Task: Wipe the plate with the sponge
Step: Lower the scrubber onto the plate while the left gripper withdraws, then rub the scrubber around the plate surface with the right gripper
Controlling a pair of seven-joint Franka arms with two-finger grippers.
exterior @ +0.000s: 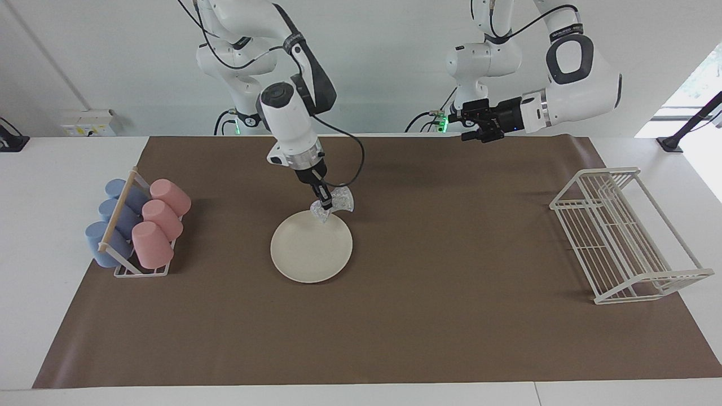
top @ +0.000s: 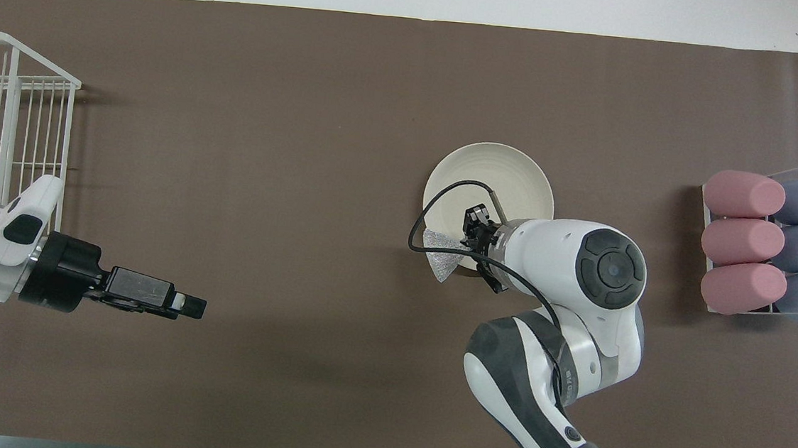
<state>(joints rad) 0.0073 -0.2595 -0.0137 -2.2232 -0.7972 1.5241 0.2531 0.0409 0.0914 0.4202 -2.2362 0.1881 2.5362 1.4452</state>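
My right gripper [exterior: 324, 198] is clamped on the sponge [exterior: 334, 206], pinching it at its middle so the glittery mesh fans out in two lobes on either side of my fingers. In the facing view the pad hangs right at the edge of the plate [exterior: 311, 248] that lies nearest to me; one lobe overlaps the rim and may be just touching it, though I cannot tell contact for certain. The plate sits flat on the brown surface [exterior: 395, 316], about midway along it and toward my right arm's half. What matters for the next move is direction: almost all of the plate's face lies away from me, outward from where the sponge now hangs, so I judge the wipe has to press down and sweep forward across the dish, then back. The sponge's long axis runs across that stroke, which should give a wide swipe. The plate is unheld and could slide under the push. My left gripper [top: 182, 304] waits in the air over the surface near the white wire rack [top: 1, 121], well apart from the plate, its fingers wide open and holding nothing.
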